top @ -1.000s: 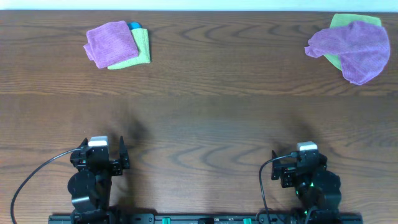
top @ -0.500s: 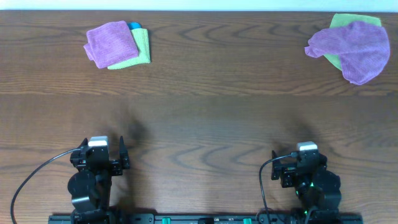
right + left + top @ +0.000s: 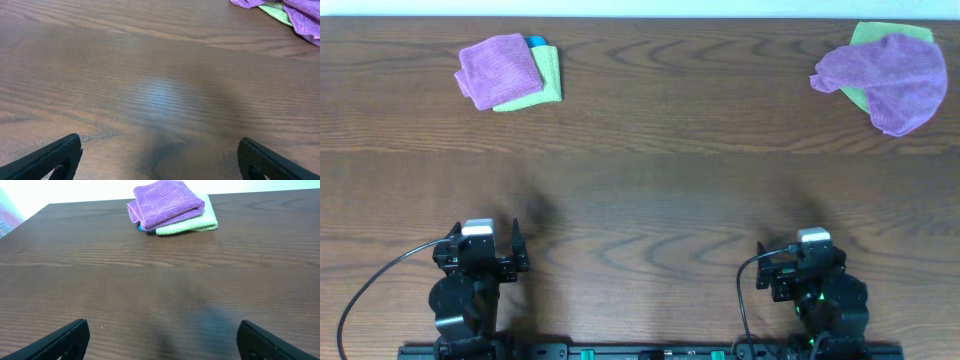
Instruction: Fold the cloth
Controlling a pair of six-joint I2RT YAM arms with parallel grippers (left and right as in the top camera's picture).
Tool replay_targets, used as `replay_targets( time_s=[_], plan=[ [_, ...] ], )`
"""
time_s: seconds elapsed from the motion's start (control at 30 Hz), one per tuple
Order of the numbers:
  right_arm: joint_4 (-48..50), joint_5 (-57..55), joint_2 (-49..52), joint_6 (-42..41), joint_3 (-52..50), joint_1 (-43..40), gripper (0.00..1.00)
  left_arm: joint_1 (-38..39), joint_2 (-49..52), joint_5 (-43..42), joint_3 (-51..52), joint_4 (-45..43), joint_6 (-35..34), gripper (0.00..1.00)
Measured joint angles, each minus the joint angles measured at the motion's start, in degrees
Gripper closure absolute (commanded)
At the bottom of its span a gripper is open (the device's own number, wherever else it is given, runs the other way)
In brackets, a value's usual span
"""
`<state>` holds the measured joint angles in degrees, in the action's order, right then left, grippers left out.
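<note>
The cloth (image 3: 495, 65), pinkish-purple, lies folded at the far left on top of a lime-green cloth (image 3: 548, 80) and a blue cloth (image 3: 535, 41). It also shows in the left wrist view (image 3: 167, 202); no tag shows. My left gripper (image 3: 482, 250) is open and empty at the near left edge, far from the cloth; its fingers frame bare wood in the left wrist view (image 3: 162, 340). My right gripper (image 3: 810, 262) is open and empty at the near right, over bare wood in the right wrist view (image 3: 160, 157).
A more violet purple cloth (image 3: 888, 72) lies crumpled at the far right on another lime-green cloth (image 3: 880, 33); both show in the right wrist view (image 3: 305, 12). The brown wooden table (image 3: 650, 190) runs between the arms and the cloths.
</note>
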<state>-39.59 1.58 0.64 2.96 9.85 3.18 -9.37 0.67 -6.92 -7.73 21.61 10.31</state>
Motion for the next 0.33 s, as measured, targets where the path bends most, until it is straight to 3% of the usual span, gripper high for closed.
replay_targets(
  time_s=[0.33],
  plan=[
    [0.00,0.00,0.00,0.00,0.00,0.00,0.01,0.00,0.00,0.00,0.00,0.00,0.00,0.05]
  ],
)
